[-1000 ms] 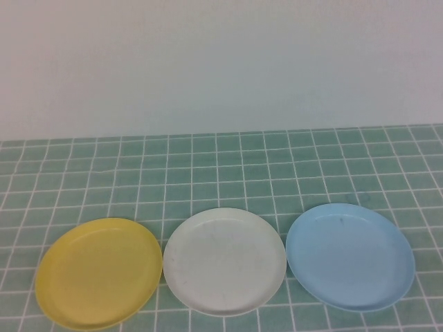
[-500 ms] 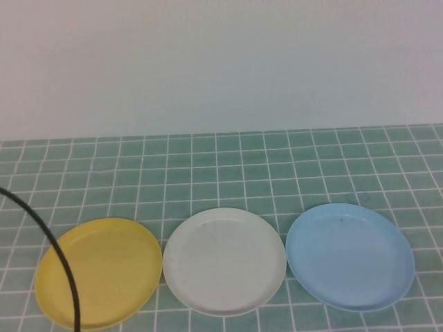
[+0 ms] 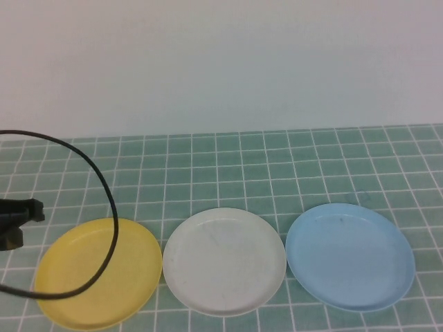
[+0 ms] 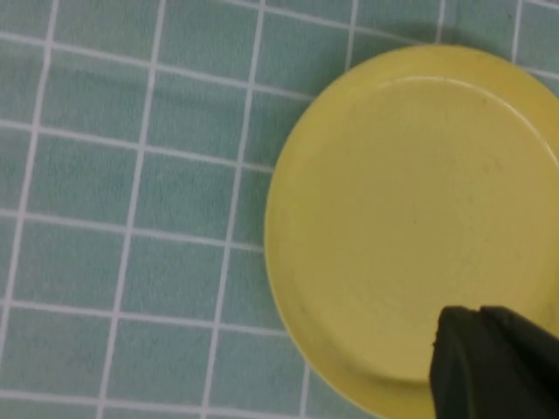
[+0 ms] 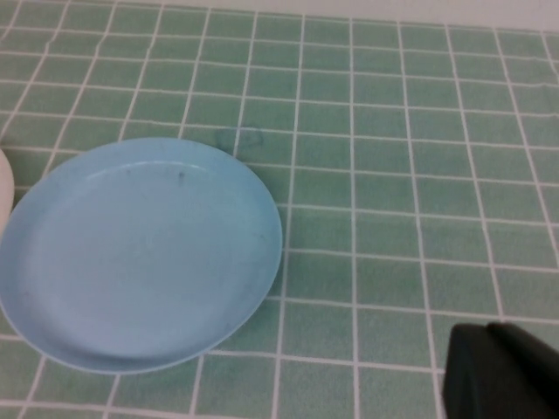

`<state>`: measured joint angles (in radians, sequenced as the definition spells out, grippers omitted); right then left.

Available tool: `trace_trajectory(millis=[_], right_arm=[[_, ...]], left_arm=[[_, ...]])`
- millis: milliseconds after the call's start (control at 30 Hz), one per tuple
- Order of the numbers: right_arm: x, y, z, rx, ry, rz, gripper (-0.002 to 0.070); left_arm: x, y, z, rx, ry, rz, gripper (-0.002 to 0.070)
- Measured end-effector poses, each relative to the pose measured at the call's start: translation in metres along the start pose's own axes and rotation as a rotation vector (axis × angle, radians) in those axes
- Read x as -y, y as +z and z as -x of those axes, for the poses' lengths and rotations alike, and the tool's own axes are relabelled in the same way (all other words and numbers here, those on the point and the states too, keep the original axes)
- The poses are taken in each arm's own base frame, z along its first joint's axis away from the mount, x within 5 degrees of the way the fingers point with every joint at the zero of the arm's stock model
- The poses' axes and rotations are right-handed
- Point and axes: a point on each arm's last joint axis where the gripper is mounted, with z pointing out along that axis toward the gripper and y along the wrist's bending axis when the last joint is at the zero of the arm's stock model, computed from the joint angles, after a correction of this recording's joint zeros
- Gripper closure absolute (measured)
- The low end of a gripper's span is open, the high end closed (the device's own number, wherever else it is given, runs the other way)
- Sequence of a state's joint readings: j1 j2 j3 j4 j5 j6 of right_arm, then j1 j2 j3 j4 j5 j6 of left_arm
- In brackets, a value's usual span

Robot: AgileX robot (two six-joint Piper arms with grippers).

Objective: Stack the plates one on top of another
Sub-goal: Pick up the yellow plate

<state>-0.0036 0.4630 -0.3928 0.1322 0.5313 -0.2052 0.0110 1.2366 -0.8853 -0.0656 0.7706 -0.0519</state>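
The left tool [image 3: 17, 220] has swung in beside the yellow plate [image 3: 98, 272], shut and empty; the right tool [image 5: 502, 371] waits near the blue plate [image 5: 140, 253]. Nothing stacked; a rim grasp comes next.

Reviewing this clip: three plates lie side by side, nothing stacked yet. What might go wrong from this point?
The round pale yellow plastic plate lies flat with a low rim, so the left gripper above its edge may slip off it. A black cable loops over that plate and might snag or drag it. The round white plastic plate nearly touches its neighbours, including the round light blue plastic plate, so a nudge could shift them. The right gripper sits beside the blue plate.
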Motion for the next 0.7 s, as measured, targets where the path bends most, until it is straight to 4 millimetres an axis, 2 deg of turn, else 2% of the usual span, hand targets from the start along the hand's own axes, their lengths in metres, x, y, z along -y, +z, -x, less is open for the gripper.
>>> trace_trajectory(millis=[267, 533, 700], right_arm=[[0.0, 0.0, 0.0, 0.0, 0.0, 0.0, 0.0678], [0.0, 0.0, 0.0, -0.004, -0.001, 0.0, 0.0678], [0.0, 0.0, -0.001, -0.008, -0.001, 0.001, 0.0678]], left_arm=[[0.0, 0.035, 0.02, -0.165, 0.017, 0.02, 0.066], [-0.007, 0.074, 0.023, -0.268, 0.02, 0.086, 0.0474], [-0.011, 0.092, 0.023, -0.291, -0.009, 0.12, 0.0436]])
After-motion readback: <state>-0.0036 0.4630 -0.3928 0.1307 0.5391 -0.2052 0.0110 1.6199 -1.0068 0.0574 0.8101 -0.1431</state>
